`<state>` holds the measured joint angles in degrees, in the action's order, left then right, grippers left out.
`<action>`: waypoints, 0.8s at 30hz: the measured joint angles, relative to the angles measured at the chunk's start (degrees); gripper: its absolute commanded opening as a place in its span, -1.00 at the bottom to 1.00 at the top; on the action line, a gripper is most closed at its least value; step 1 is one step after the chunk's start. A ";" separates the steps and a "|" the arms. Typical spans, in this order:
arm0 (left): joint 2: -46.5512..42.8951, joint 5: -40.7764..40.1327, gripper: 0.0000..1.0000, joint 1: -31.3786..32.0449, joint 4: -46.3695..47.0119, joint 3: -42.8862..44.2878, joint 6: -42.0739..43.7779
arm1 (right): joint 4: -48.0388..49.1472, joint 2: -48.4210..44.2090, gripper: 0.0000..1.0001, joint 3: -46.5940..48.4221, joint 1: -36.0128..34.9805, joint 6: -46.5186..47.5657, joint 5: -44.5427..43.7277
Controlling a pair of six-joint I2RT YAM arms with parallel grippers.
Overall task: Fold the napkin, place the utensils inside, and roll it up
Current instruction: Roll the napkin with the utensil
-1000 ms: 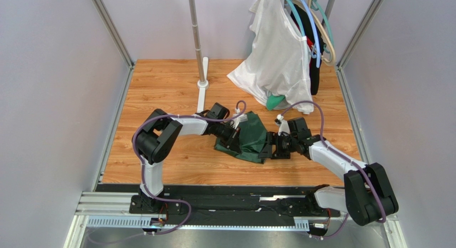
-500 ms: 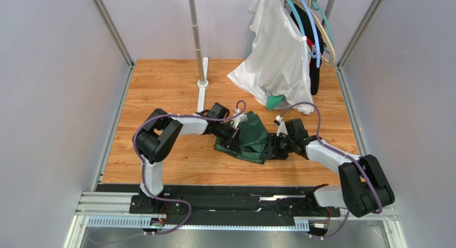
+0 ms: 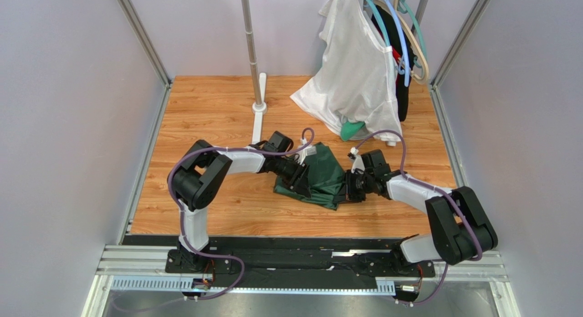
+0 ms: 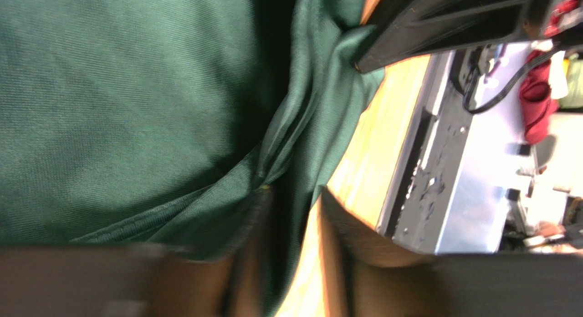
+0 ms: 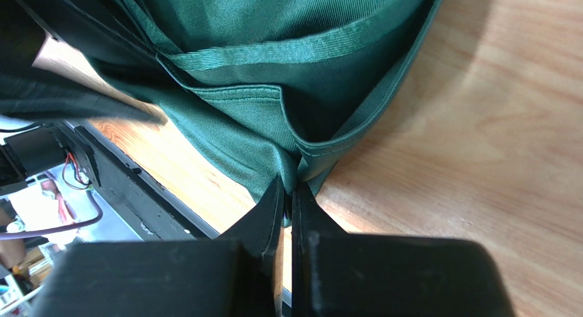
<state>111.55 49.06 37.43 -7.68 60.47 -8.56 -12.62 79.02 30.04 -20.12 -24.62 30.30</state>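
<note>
One dark green napkin, soft woven cloth with stitched hems, lay bunched in folds near the middle of the wood-grain desk, between the two arms. The right fingers, black and tapered, were closed, pinching a hemmed fold at the napkin's right edge. The left fingers, blurred, stood parted at the cloth's left side, with a fold lying between them. At the far right, one thin white garment hung among several coloured hangers. One metal pole stood to its left.
</note>
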 measured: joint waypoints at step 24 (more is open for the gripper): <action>-23.71 -35.04 0.25 18.12 28.22 -23.50 13.77 | -16.15 21.03 -1.00 16.44 6.99 6.56 14.93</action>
<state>87.83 14.02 55.55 20.53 36.97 5.21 -28.77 100.05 46.48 -13.13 -18.06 45.23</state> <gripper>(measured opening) 0.627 0.022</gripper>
